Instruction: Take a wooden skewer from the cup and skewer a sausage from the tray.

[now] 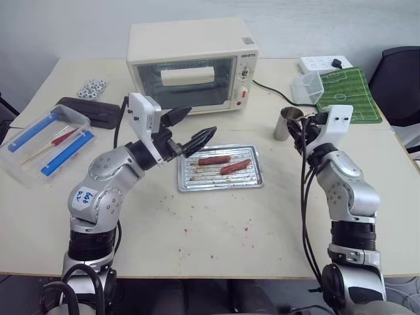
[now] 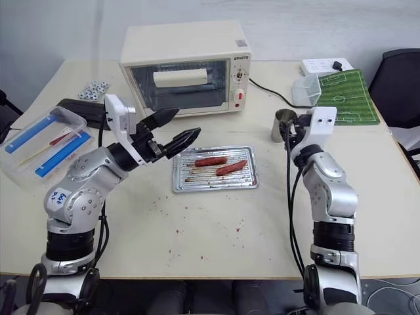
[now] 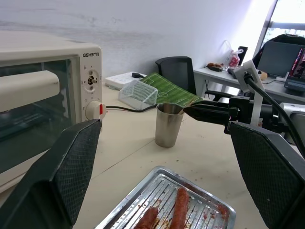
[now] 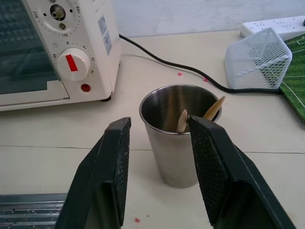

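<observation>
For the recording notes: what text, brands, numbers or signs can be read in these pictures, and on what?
"QSHETA": brand on the toaster oven, above its dials.
"100", "150", "200": marks around the oven's upper dial, a few readable; the rest blurred.
Handwritten marks on the white sticker on the left arm: not readable for certain.
Labels on the oven's side: too small to read.

A pale beige table (image 1: pixel 216 243), flecked with small reddish crumbs, stands against a plain light grey wall (image 1: pixel 79 26). A black office chair (image 1: pixel 399 75) sits past the table's far right corner. In the left wrist view the wall (image 3: pixel 157 28) runs to a bright window (image 3: pixel 288 16) at the far end, with another black chair (image 3: pixel 177 71) and a desk (image 3: pixel 217 76) carrying a laptop (image 3: pixel 274 59) and small clutter beneath it.
</observation>
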`<state>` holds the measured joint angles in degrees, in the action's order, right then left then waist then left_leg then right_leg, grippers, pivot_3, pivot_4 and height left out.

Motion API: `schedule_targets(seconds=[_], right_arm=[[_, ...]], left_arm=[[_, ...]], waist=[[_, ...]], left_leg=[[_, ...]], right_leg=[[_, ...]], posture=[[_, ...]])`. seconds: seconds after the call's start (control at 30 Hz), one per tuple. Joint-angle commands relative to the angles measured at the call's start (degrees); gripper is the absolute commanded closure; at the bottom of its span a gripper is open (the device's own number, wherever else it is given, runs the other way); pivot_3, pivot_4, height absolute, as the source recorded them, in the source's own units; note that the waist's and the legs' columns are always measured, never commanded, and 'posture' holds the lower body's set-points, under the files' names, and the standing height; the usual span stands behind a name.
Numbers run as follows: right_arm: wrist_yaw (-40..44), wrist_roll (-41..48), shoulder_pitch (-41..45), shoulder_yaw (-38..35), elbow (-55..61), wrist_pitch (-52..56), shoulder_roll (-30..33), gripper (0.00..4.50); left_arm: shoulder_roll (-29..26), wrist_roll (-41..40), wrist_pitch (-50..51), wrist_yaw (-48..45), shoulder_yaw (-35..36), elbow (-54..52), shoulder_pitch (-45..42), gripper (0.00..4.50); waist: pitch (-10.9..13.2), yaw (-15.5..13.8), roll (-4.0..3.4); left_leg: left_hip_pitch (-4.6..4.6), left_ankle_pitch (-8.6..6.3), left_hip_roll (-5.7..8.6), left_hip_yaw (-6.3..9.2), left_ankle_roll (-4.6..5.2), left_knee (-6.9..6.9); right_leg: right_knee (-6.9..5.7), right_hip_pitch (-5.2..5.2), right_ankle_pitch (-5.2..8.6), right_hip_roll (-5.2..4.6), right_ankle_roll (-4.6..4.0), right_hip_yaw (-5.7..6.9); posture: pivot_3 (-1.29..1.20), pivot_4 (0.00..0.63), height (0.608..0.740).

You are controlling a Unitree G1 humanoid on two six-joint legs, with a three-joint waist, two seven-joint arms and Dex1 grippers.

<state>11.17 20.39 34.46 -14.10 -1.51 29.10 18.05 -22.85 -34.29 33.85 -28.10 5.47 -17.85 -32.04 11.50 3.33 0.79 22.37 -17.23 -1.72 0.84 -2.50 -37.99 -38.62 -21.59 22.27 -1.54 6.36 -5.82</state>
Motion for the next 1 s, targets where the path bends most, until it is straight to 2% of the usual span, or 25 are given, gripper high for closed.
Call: schedule_targets(seconds=[0.03, 0.57, 0.83, 0.93, 1.0], right_arm=[[0.2, 0.3, 0.5, -0.8, 1.3, -1.0, 0.4, 2.52], [1.4, -0.6, 3.3, -1.0, -5.0, -5.3, 1.8, 2.52], [1.5, -0.1, 3.4, -0.8, -4.2, -5.4, 1.5, 2.52], [1.8, -0.1, 3.4, -0.6, -4.5, -5.5, 1.3, 3.16], [1.9, -0.2, 3.5, -0.6, -4.7, -5.6, 1.3, 3.77]], left_arm=[[0.0, 0.2, -1.4, -0.3, 0.3, -1.6, -0.8, 0.0], [0.1, 0.1, -1.2, -0.2, 0.2, -1.8, -0.8, 0.0], [0.2, 0.2, -1.3, -0.2, 0.2, -1.8, -0.7, 0.0], [0.3, 0.2, -1.3, -0.1, 0.2, -1.7, -0.8, 0.0], [0.4, 0.1, -1.3, -0.1, 0.3, -1.6, -0.9, 0.0]], waist=[[0.0, 0.0, 0.0], [0.0, 0.1, 0.0], [0.0, 0.0, 0.0], [0.0, 0.1, 0.0], [0.0, 0.1, 0.0]], left_leg=[[0.0, 0.0, 0.0, 0.0, 0.0, 0.0], [-0.01, 0.0, 0.0, 0.0, 0.0, 0.0], [0.0, 0.0, 0.0, 0.0, 0.0, 0.0], [0.0, 0.0, 0.0, -0.01, 0.0, 0.0], [0.0, 0.0, -0.01, 0.0, 0.0, 0.0]], right_leg=[[0.0, 0.0, 0.0, 0.0, 0.0, 0.01], [-0.01, 0.0, 0.0, 0.01, 0.0, 0.0], [0.0, 0.0, 0.0, 0.0, 0.0, 0.0], [-0.01, 0.0, 0.0, 0.0, 0.0, 0.0], [-0.01, 0.0, 0.0, 0.01, 0.0, 0.0]], posture=[[0.0, 0.15, 0.74], [0.0, 0.15, 0.74], [0.0, 0.15, 0.74], [0.0, 0.15, 0.74], [0.0, 0.15, 0.74]])
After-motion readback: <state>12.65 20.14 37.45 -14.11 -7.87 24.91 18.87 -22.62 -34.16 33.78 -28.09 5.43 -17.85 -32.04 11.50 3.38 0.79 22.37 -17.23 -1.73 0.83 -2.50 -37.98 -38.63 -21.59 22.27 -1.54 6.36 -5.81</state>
